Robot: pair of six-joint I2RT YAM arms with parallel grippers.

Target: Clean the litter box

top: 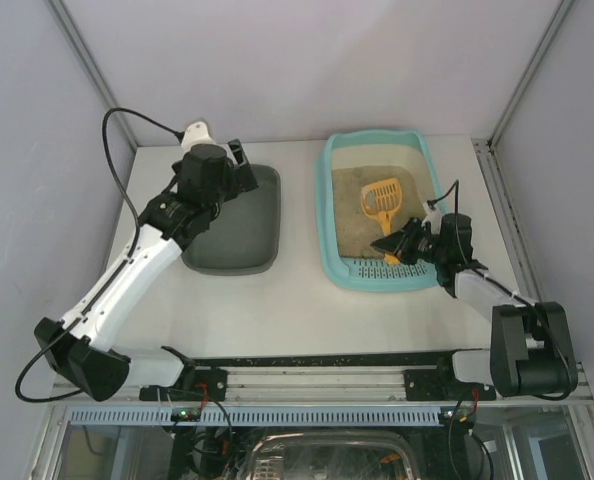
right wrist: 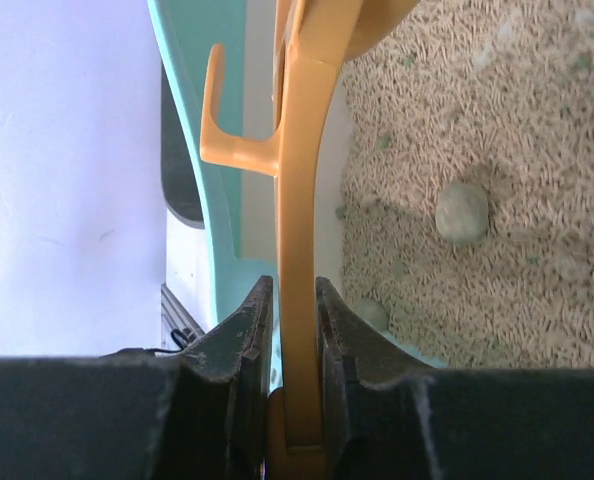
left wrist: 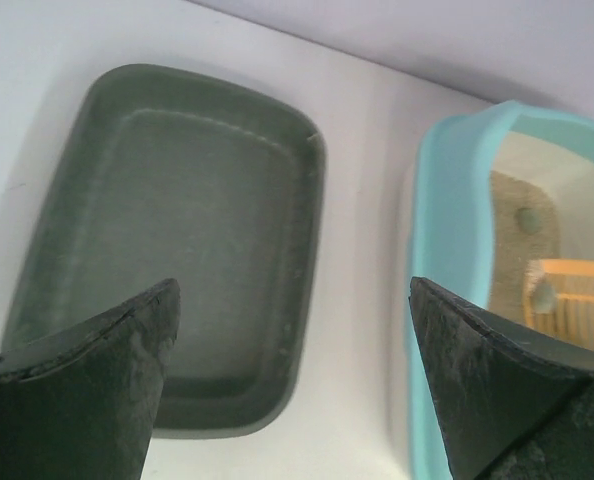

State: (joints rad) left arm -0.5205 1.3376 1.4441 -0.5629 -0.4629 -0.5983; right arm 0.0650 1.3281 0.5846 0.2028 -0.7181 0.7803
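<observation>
Litter box (top: 329, 200): scooping step. My right gripper (right wrist: 295, 300) clamps the orange scoop (right wrist: 299, 180); left gripper (left wrist: 294, 290) released. Next, likely: blade under a clump (right wrist: 462, 212).

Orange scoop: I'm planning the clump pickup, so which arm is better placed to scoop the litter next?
Right. The right gripper is shut on the scoop handle at the litter box, a clump lying just ahead. The left gripper hangs open by the grey tub, holding nothing.
</observation>
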